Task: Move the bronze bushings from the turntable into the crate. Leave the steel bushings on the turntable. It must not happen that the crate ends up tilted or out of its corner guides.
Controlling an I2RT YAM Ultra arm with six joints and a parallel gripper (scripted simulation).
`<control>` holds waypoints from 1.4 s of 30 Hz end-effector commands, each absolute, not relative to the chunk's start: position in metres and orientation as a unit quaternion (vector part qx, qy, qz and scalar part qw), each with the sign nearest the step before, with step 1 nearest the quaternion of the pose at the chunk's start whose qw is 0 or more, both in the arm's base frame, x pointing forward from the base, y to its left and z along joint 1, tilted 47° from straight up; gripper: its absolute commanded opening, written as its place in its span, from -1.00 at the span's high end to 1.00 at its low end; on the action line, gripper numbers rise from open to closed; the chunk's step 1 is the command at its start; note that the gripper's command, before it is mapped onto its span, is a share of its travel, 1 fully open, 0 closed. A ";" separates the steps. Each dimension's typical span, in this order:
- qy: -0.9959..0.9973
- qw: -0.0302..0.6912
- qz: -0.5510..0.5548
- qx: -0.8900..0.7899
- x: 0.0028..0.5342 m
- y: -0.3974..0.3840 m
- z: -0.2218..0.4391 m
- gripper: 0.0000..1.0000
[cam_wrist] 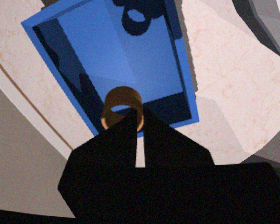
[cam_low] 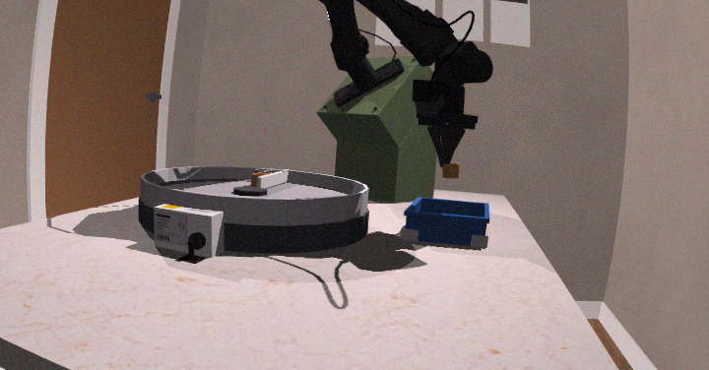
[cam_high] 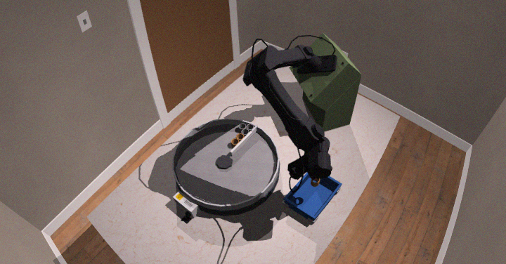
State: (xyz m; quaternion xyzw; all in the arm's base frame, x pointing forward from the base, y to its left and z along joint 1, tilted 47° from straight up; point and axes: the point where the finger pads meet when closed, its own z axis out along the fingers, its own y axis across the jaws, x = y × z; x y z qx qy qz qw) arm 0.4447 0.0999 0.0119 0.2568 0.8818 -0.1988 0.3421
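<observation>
My gripper (cam_low: 443, 163) (cam_wrist: 140, 114) is shut on the wall of a bronze bushing (cam_high: 315, 184) (cam_low: 450, 170) (cam_wrist: 123, 94), held above the blue crate (cam_high: 301, 210) (cam_low: 446, 229) (cam_wrist: 91, 45). In the top view the arm hides the fingers. No bushing shows inside the crate, only ring-shaped and arm shadows on its floor. On the turntable (cam_high: 209, 156) (cam_low: 278, 212), two bronze bushings stand against the white divider, the nearer one (cam_high: 232, 143) closer to the hub. Three steel bushings stand beyond them, near the rim; they are hidden in the exterior view.
The white divider (cam_high: 244, 138) (cam_low: 274, 179) runs from the dark hub (cam_high: 223, 162) to near the turntable's raised rim. A white control box (cam_high: 185, 201) (cam_low: 187, 229) stands at the turntable's front. The green pedestal (cam_high: 336, 102) (cam_low: 367, 168) carries the arm behind the crate.
</observation>
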 end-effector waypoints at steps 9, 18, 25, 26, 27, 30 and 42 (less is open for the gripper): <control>0.879 0.353 -0.198 0.253 0.447 0.117 0.021 1.00; 0.877 0.358 -0.193 0.255 0.448 0.118 0.027 1.00; 0.877 0.358 -0.193 0.255 0.448 0.118 0.027 1.00; 0.877 0.358 -0.193 0.255 0.448 0.118 0.027 1.00; 0.877 0.358 -0.193 0.255 0.448 0.118 0.027 1.00; 0.877 0.358 -0.193 0.255 0.448 0.118 0.027 1.00; 0.877 0.358 -0.193 0.255 0.448 0.118 0.027 1.00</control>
